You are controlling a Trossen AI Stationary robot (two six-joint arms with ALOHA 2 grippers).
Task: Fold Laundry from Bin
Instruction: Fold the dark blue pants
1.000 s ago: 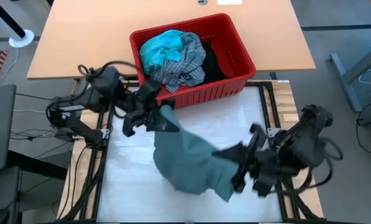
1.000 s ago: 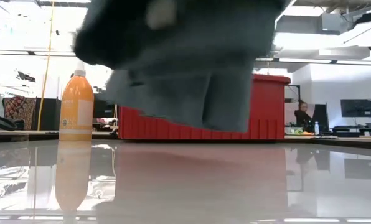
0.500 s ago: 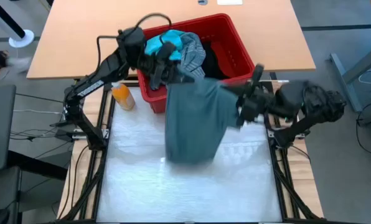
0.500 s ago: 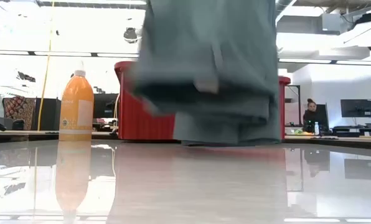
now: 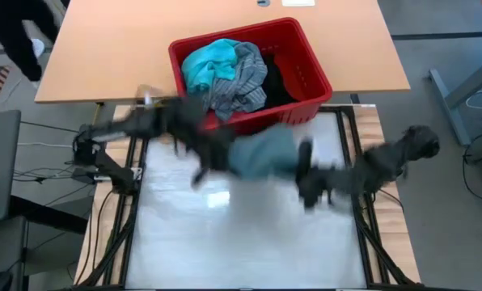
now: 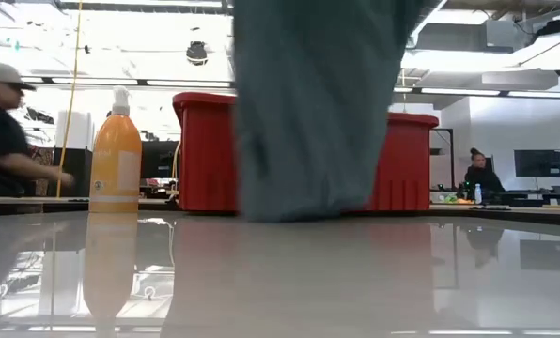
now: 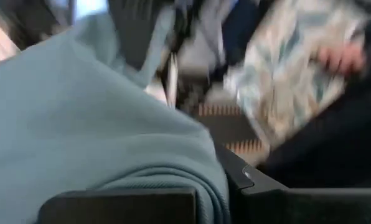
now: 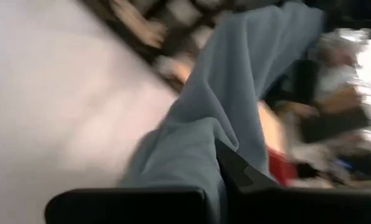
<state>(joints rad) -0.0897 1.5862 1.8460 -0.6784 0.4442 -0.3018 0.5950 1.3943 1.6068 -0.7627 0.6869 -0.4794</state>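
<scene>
While both grippers pinch the grey-green garment (image 5: 265, 153) between closed fingers, left gripper (image 5: 213, 153) at one end and right gripper (image 5: 310, 179) at the other, it hangs between them over the table (image 5: 225, 242), just in front of the bin (image 5: 306, 77); a thin pinch could slip, dropping one corner; turquoise, striped and black laundry (image 5: 225, 73) remains heaped in the bin.
</scene>
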